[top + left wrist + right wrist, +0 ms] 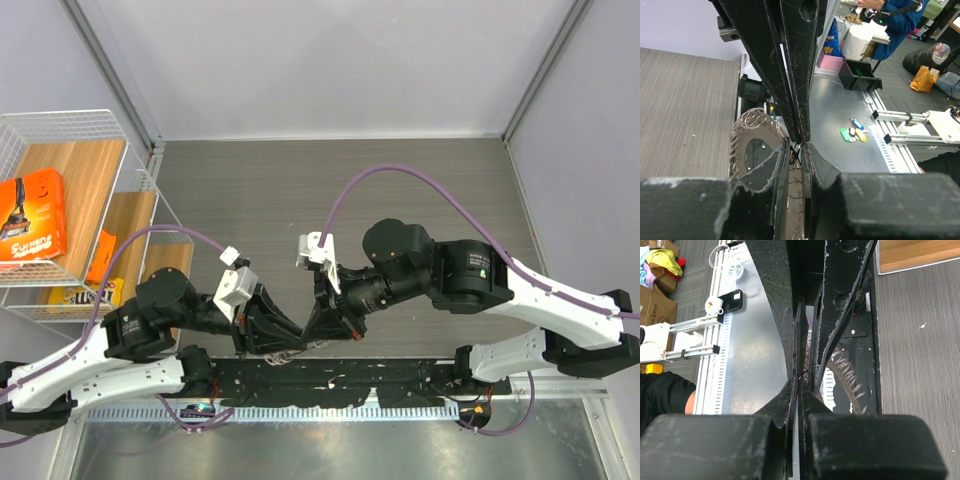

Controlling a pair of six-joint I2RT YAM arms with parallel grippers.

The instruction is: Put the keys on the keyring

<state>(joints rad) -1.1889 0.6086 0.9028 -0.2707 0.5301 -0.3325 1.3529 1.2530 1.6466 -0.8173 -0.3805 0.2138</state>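
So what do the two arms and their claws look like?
The left arm and right arm have white shells and bulky black joints. A purple cable runs along each. The left claw and right claw are long flat black fingers, scuffed pale at the edges.

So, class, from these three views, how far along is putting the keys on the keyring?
Not done: several keys still lie on the table. In hand: the left gripper and right gripper meet tip to tip, both with fingers closed. The left's seem to pinch the ring's rim, while what the right's hold is hidden. Left: probably threading the keys, then releasing.
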